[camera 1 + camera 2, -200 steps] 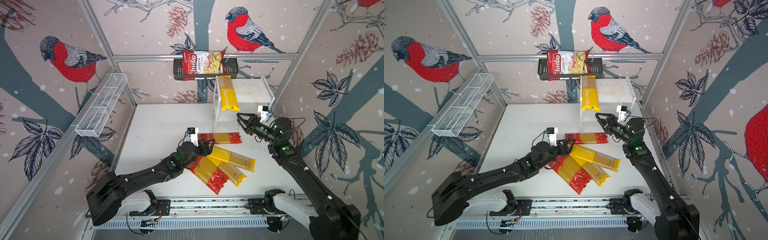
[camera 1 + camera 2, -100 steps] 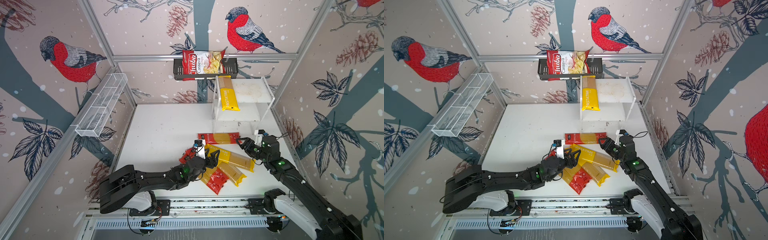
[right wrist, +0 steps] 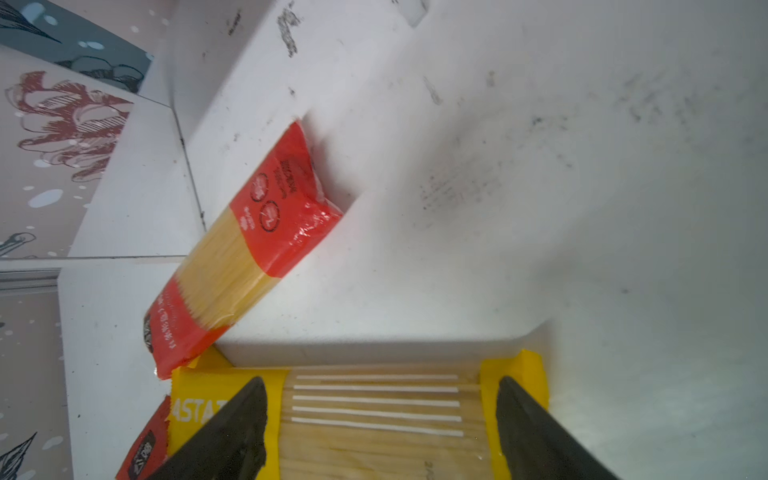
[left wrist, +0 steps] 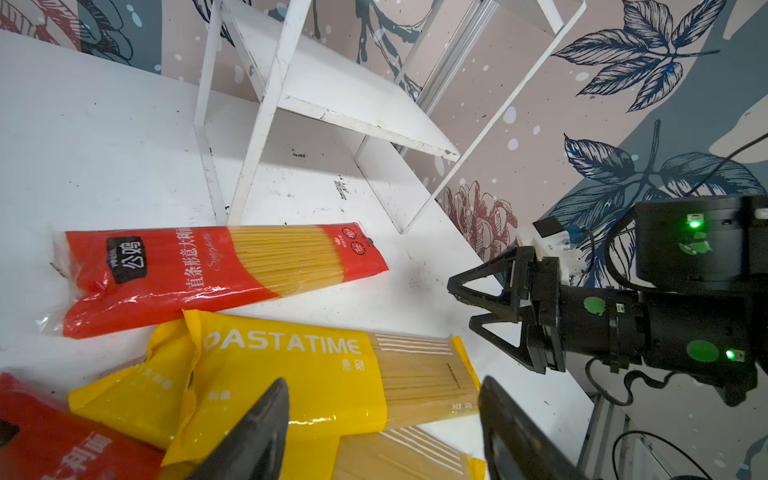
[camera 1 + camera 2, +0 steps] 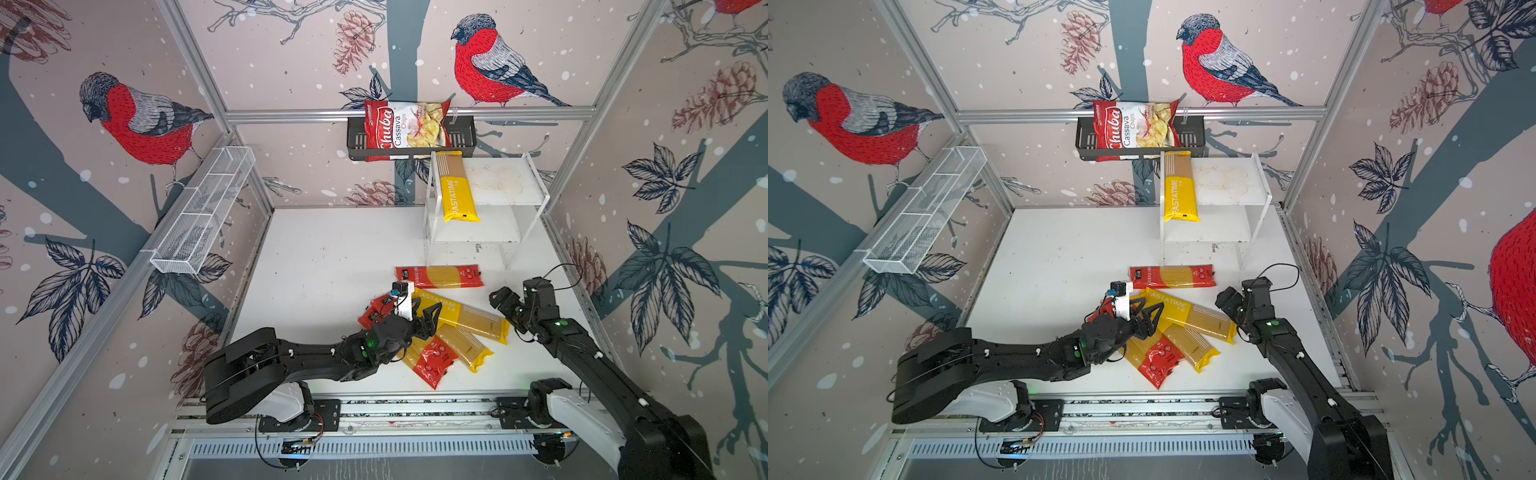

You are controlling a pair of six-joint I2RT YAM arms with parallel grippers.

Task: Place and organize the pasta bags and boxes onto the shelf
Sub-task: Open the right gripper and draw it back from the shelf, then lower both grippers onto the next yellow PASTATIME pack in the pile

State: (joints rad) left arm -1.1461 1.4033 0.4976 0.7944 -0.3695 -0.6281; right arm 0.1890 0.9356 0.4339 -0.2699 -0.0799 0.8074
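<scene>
One yellow pack (image 5: 456, 189) lies on the top board of the shelf (image 5: 524, 183), its end poking over the front. A red pack (image 5: 439, 277) lies alone on the bench (image 5: 332, 257), just in front of the shelf. Four more sit in a heap (image 5: 463, 345). The left jaws are wide and empty over the top yellow pack (image 5: 465, 316) there. The right jaws are wide at its tan end, maybe not touching.

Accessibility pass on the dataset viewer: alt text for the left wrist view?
The left pincer hovers open over a yellow PASTATIME pack lying on other packs on the white table. The right pincer, also open, points at that pack's tan end. Beyond lie a red spaghetti pack and the legs and lower board of the white shelf.
</scene>
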